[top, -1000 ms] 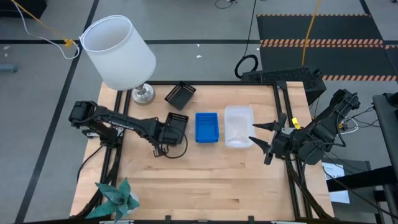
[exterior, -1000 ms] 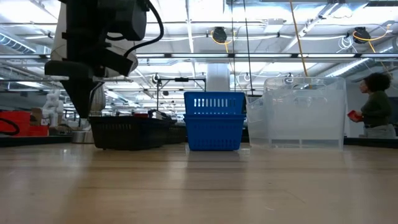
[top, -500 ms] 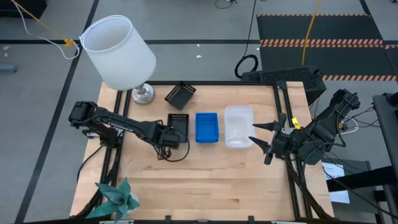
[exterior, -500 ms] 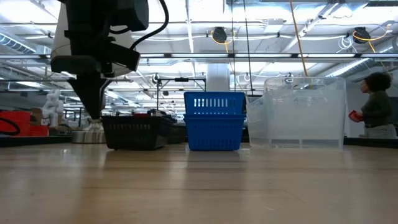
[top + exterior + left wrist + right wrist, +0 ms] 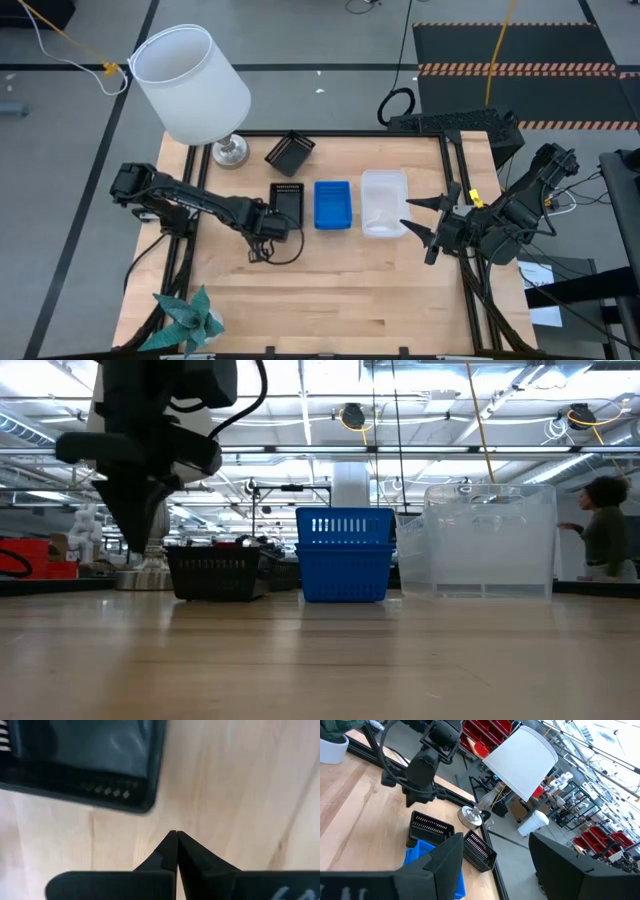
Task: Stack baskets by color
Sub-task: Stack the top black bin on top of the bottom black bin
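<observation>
Four basket groups sit on the table in front of you. In the high view, a black basket, a blue basket stack and a clear basket stack stand in a row across the middle, left to right, close beside one another. A second black basket lies farther back, near the base of the white lampshade.

Note the left gripper: it sits just at the near-left corner of the row's black basket, and its fingers are pressed together with nothing between them. The left wrist view shows bare wood between the fingertips and the basket rim.

Note the right gripper: it waits at the right edge of the table, just right of the clear stack, fingers spread apart and holding nothing.

A teal potted plant stands at the near-left corner.
</observation>
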